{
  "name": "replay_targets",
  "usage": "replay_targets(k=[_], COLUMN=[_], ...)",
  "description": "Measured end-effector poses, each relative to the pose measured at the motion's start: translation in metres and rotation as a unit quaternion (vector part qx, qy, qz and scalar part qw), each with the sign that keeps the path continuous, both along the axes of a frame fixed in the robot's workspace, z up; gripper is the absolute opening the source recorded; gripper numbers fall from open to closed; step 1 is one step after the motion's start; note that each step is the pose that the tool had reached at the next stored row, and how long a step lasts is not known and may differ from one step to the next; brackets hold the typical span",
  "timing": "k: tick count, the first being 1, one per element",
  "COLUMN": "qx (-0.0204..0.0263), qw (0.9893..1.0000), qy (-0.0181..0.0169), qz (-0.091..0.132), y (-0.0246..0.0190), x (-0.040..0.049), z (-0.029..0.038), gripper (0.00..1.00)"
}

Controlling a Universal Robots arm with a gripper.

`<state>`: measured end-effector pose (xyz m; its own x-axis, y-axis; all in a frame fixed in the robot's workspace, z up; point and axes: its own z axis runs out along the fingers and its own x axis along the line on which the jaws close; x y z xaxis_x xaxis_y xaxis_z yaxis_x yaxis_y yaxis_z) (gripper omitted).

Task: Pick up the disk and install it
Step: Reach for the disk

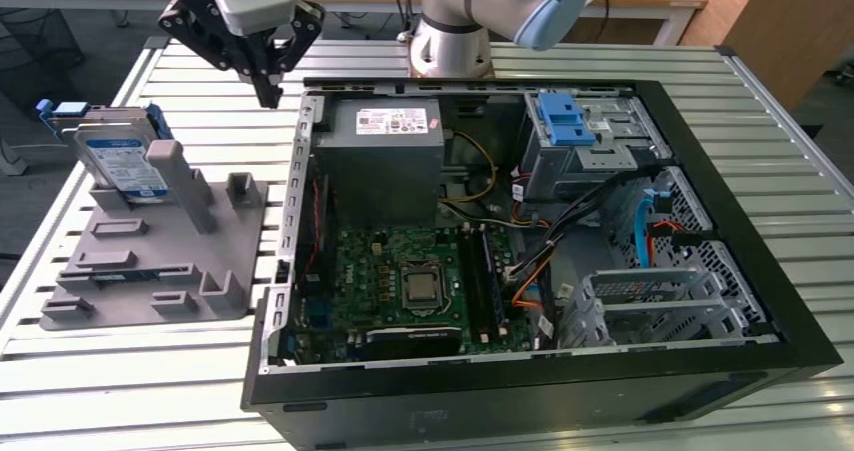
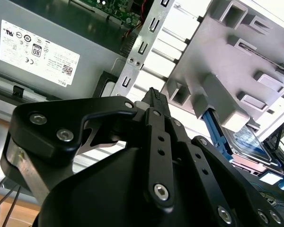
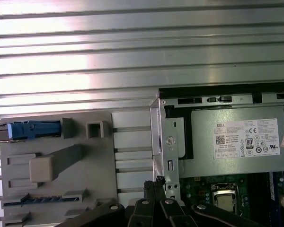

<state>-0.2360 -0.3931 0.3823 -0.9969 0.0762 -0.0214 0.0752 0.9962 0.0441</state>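
Silver disk (image 1: 123, 166), long axis near upright, blue end apparently up.

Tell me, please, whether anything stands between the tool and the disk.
Nothing visible does. The black tool hangs in open air over the slatted table; the silver, blue-railed disk stands on edge in the grey plastic fixture, top edge free, a grey post beside it.

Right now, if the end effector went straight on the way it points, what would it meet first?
Probably the bare slatted table, in the strip between the grey fixture and the computer case. The end effector hangs close to the case's metal side wall, so with depth unclear it might clip that edge instead.
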Motion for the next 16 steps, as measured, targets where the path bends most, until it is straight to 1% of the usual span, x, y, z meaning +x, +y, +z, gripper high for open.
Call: replay_targets(k=[16], qx=[0.0000], qw=[1.0000], qy=[0.0000], qz=[0.000], y=[0.0000], x=[-0.0083], z=[-0.0005], gripper=[0.11])
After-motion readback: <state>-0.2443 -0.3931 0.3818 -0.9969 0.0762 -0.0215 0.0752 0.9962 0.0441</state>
